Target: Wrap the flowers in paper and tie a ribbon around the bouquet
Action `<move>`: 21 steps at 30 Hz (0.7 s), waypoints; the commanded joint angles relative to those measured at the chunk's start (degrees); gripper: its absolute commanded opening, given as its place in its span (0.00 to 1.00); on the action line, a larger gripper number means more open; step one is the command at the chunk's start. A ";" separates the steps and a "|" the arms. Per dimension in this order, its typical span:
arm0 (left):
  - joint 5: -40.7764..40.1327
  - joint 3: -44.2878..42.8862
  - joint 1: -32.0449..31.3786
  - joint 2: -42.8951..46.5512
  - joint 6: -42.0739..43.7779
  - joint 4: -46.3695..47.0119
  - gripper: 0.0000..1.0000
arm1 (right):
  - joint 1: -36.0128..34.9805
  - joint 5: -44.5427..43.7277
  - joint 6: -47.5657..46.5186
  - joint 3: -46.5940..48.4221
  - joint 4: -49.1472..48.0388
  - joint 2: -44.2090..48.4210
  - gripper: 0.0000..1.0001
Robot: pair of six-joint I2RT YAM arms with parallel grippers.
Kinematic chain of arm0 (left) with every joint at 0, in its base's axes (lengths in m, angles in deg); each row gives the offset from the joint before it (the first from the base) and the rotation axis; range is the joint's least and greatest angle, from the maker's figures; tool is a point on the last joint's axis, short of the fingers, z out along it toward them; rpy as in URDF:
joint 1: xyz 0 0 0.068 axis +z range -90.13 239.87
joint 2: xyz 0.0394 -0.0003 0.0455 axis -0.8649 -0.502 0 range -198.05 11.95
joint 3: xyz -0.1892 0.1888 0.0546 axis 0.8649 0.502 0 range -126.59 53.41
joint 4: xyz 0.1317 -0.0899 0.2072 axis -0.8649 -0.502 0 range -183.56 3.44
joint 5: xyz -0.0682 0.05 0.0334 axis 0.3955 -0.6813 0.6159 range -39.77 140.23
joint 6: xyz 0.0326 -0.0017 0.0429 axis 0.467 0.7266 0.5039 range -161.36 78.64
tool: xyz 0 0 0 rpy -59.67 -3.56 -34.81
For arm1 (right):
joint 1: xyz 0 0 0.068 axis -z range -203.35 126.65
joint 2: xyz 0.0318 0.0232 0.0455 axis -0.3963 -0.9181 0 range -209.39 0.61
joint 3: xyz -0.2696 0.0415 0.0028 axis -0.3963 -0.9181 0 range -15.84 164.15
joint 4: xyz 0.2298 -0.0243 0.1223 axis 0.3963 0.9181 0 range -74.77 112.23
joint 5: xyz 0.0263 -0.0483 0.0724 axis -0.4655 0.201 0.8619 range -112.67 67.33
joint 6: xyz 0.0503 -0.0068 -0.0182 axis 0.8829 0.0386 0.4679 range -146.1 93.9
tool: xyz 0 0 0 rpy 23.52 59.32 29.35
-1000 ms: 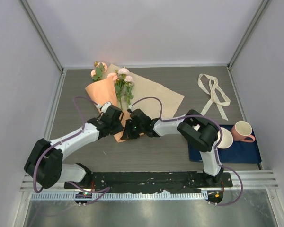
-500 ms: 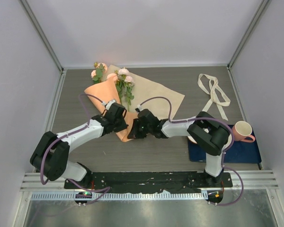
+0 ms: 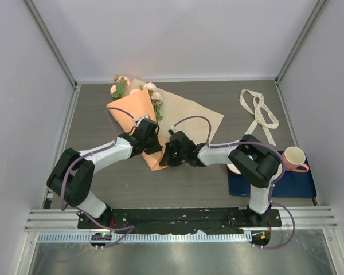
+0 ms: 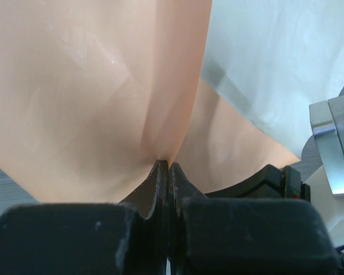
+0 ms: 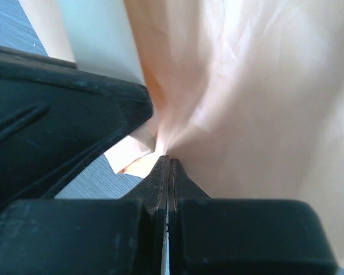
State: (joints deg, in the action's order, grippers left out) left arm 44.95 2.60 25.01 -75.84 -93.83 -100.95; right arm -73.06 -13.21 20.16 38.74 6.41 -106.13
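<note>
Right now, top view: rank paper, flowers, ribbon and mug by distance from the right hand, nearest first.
1. paper: centre, pinched in the right hand.
2. flowers: beyond the hand, slightly left.
3. ribbon: far right corner.
4. mug: right edge, on the mat.

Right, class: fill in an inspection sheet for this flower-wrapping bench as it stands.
Surface: grey wood-grain table.
Job's things: paper folded orange side out over the flowers, blooms showing at the far end; ribbon loose at far right, untied.
Clutter: pink mug on dark blue mat.
Grippers: left gripper and right gripper both shut, pinching the paper.
Cables: purple cables loop over the paper.
Surroundings: pale walls; metal rails round the table, white dish partly under the right arm.
</note>
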 commanded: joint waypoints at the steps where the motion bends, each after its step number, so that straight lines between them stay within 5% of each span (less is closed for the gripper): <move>1: 2.46 -3.33 -0.48 -2.82 1.67 3.75 0.00 | -0.21 -2.16 -0.47 -1.15 -0.23 1.52 0.00; 14: 4.13 -5.00 -0.66 -7.83 4.66 5.78 0.00 | 3.30 -5.85 -3.28 -4.22 8.47 12.25 0.00; 21: 7.56 -5.35 -1.09 -9.07 3.34 8.41 0.00 | 4.98 -9.28 -5.65 -4.58 10.67 9.45 0.00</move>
State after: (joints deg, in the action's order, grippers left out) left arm 49.52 -0.53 24.60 -84.35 -90.37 -96.78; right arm -68.47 -19.38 16.91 34.87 15.62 -95.79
